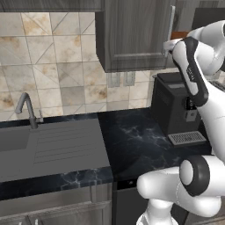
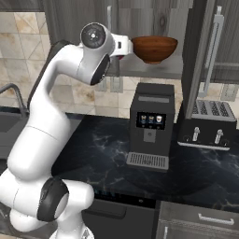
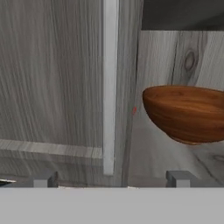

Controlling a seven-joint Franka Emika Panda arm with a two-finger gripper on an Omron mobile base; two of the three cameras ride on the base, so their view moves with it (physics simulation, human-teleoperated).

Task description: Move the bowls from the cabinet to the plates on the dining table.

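Brown wood-like bowl sits upright on the shelf inside the open cabinet, above the coffee machine on the black tabletop. Claw released, jaws wide and holding nothing, just left of the bowl, facing the silver door handle.

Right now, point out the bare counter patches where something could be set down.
Free: the black counter between the sink and the coffee machine, plus the strip in front of the toaster. Crowded: the cabinet shelf, beside the brown bowl.
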